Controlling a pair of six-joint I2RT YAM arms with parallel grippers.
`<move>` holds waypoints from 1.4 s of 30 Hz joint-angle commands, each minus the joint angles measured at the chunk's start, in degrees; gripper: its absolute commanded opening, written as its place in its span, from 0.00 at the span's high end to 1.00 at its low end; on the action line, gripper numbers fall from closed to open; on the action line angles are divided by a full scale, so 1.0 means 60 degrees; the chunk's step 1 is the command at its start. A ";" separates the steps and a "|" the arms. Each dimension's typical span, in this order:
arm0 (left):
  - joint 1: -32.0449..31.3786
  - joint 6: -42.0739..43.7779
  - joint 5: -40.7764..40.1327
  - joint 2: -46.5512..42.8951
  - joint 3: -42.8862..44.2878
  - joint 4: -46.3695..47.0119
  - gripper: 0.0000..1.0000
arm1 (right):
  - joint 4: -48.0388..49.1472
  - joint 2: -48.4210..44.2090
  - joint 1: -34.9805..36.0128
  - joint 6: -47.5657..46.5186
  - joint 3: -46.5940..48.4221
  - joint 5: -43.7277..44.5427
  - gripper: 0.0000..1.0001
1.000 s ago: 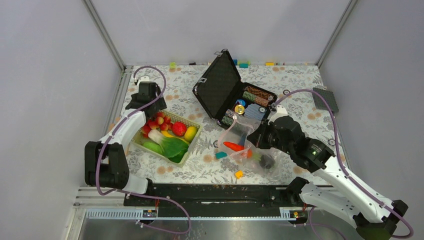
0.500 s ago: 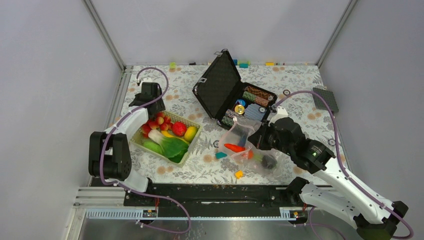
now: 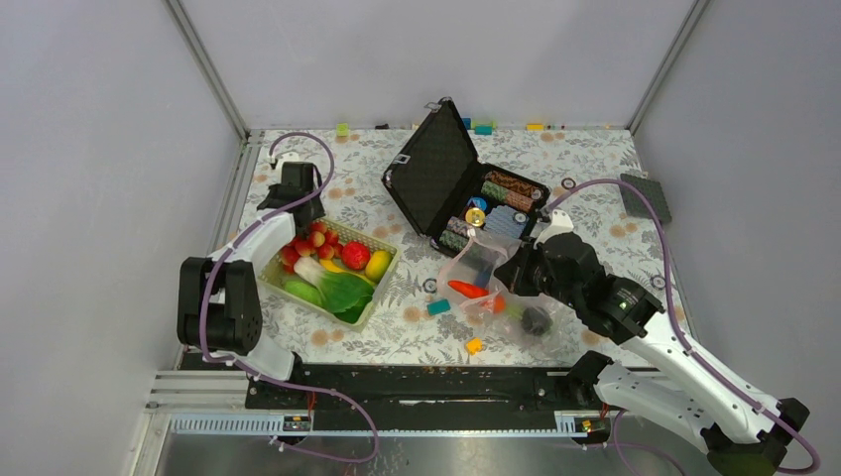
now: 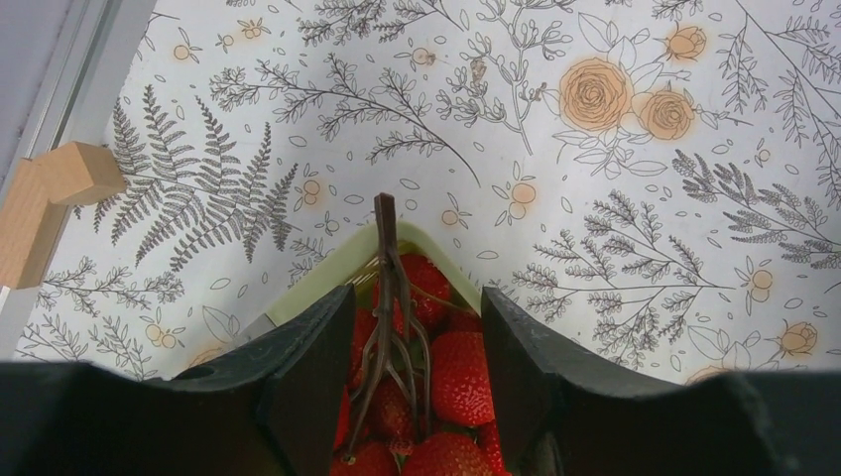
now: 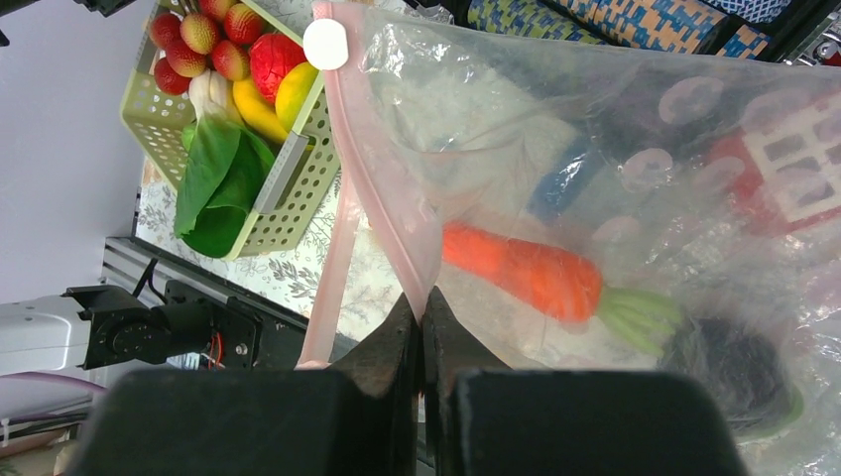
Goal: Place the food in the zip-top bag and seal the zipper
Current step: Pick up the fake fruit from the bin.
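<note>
End effector on the left [image 4: 417, 297] hangs above the tabletop [image 3: 397, 332] at the far corner of the green basket [image 3: 389, 266]. The right end effector [image 5: 421, 307] stays clamped shut on the zip-top bag [image 5: 595, 129] at its pink zipper [image 5: 382, 208], holding the mouth up. The left jaws have just narrowed from wide to about half around the red berry cluster [image 4: 458, 377]; whether they already pinch it cannot be told. 1 carrot [image 5: 521, 273] and 1 dark round fruit [image 5: 729, 372] lie in the bag, so the berries look next to go in.
</note>
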 commanded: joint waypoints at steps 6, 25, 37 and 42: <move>0.0088 -0.0012 -0.0040 -0.1653 -0.0949 0.0537 0.49 | 0.0094 0.0344 -0.0043 -0.0195 0.0258 0.0285 0.99; 0.0291 0.0006 0.0046 -0.0064 -0.0494 0.0554 0.50 | 0.0092 0.0778 -0.0065 -0.0217 0.0421 0.0360 0.98; 0.0290 0.0182 0.0072 0.0450 -0.0130 0.0313 0.57 | 0.0089 0.0773 -0.0057 -0.0275 0.0487 0.0429 0.98; 0.0298 0.0181 0.0047 0.0439 -0.0150 0.0294 0.70 | 0.0092 0.0763 -0.0062 -0.0278 0.0524 0.0434 0.99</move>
